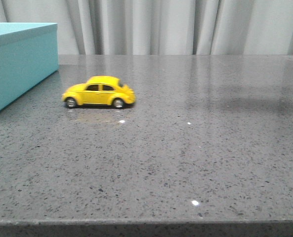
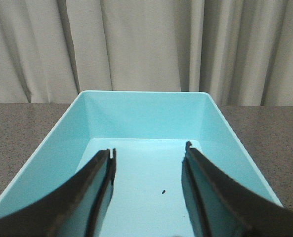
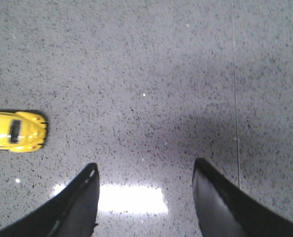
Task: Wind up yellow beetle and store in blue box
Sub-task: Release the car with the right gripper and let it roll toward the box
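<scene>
Mostly bare grey speckled table [image 1: 195,163] on the front view; broad open surface to the right of and in front of the yellow beetle [image 1: 99,92]. Beetle on all 4 wheels, side-on, long axis left-right, apart from the blue box [image 1: 18,64] at far left. Box open-topped. Left gripper [image 2: 148,153] above it, fingers spread. Right gripper [image 3: 144,170] over table, fingers spread, holding nothing.

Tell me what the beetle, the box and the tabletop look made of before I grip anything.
Beetle: glossy yellow painted shell, probably die-cast metal or hard plastic; the shine doesn't settle which. Black tyres look rubbery, hubcaps silvery.
Box: matte turquoise with thin flat walls, likely card or thin plastic; open, no lid visible.
Tabletop: grey speckled, polished stone or stone-look composite; it mirrors the lamps.
</scene>
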You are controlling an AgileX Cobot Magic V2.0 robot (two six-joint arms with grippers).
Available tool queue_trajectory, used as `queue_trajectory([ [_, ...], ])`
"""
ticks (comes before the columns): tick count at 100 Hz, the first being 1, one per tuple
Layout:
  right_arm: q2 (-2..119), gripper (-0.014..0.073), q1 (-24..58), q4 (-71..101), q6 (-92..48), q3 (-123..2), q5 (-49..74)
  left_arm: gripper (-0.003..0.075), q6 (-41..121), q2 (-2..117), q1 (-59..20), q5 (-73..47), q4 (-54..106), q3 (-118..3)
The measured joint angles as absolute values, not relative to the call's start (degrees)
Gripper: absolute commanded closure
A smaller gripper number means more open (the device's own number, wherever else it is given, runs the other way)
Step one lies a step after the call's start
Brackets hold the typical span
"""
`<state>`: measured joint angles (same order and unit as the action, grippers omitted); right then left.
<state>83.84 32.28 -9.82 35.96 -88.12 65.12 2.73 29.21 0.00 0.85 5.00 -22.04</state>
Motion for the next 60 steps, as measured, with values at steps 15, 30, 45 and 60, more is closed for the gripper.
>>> queue_trajectory([
  [15, 80.57, 0.0179, 35.83, -13.64, 35.96, -84.99, 60.63, 0.0408, 2.73, 29.74, 0.0, -1.94, 4.88, -24.23],
  [30, 74.7, 0.0179, 38.06, -14.4, 36.35, -78.69, 54.2, 0.0408, 2.73, 33.06, 0.0, -8.6, 4.23, -30.3],
  [45, 68.36, 0.0179, 38.39, -14.6, 36.7, -71.17, 47.26, 0.0408, 4.22, 38.49, 0.01, -15.57, 4.11, -37.36],
  [60, 61.46, 0.0179, 38.39, -14.6, 36.82, -64.38, 41.66, 0.0407, 10.33, 45.49, -2.49, -21.65, 4.35, -43.98],
])
